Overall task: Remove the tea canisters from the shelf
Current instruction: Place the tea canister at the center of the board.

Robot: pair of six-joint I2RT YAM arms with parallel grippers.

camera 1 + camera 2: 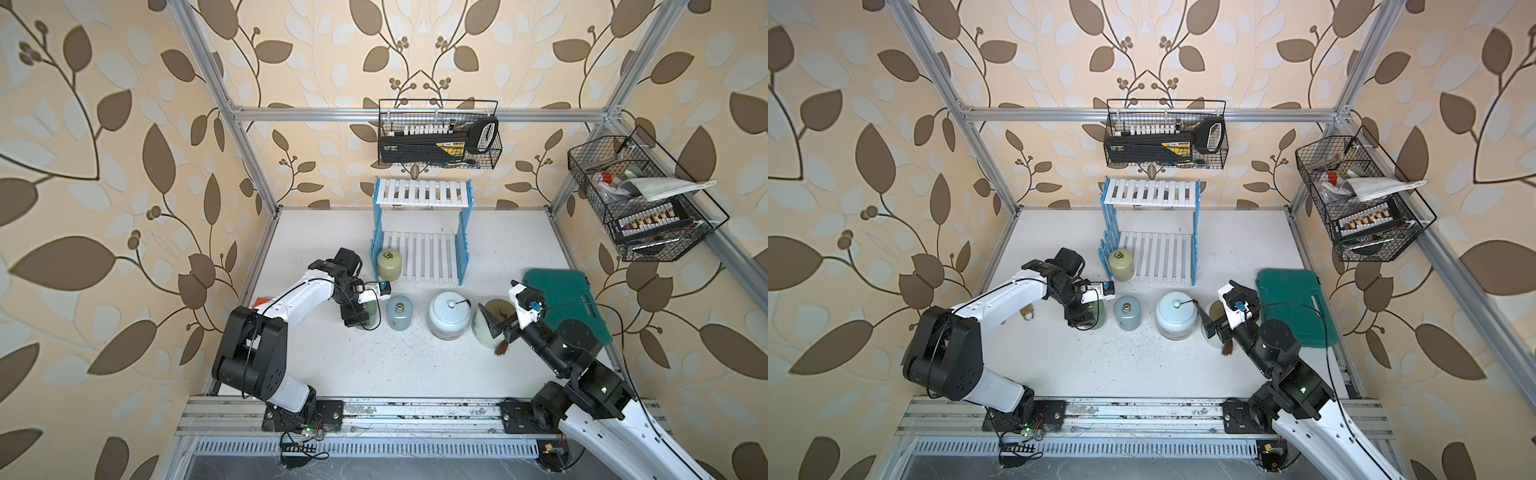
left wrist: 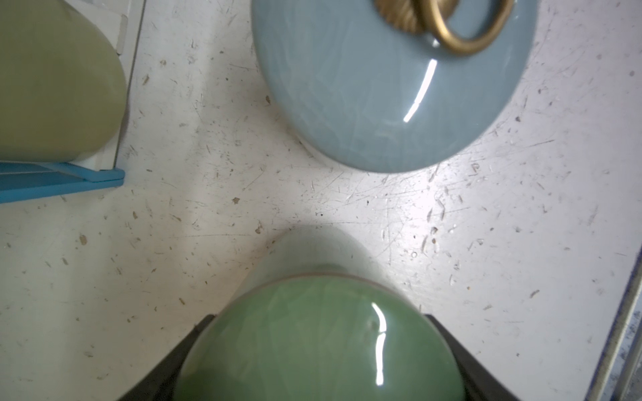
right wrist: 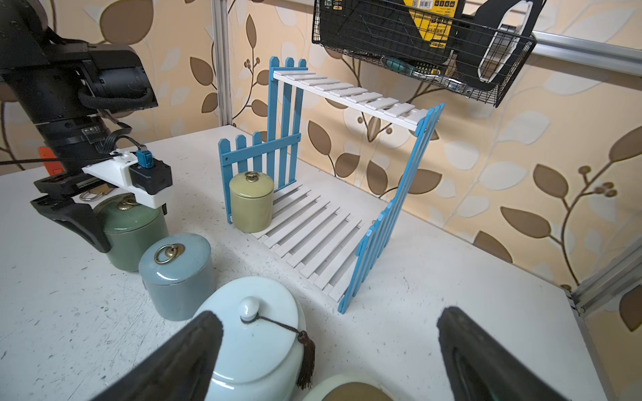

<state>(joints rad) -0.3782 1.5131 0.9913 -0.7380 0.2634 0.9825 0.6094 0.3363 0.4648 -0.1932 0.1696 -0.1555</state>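
Observation:
The shelf (image 1: 424,193) stands at the back of the table, its top tier bare. A yellow-green canister (image 1: 390,264) (image 3: 250,201) sits on the front left corner of the lower tier. In front of the shelf, on the table, stand the grey-blue canister (image 1: 400,311), the pale-blue knobbed one (image 1: 448,313) and the cream one (image 1: 482,328) with its brown tassel. My left gripper (image 2: 318,317) is shut on the green canister (image 2: 312,347) (image 3: 132,229), which rests on the table. My right gripper (image 3: 330,314) hangs open above the cream canister (image 3: 347,392).
A teal case (image 1: 569,299) lies at the right edge beside my right arm. Black wire baskets (image 1: 438,137) (image 1: 640,199) hang on the back and right walls. A brass padlock (image 1: 1027,311) lies under my left arm.

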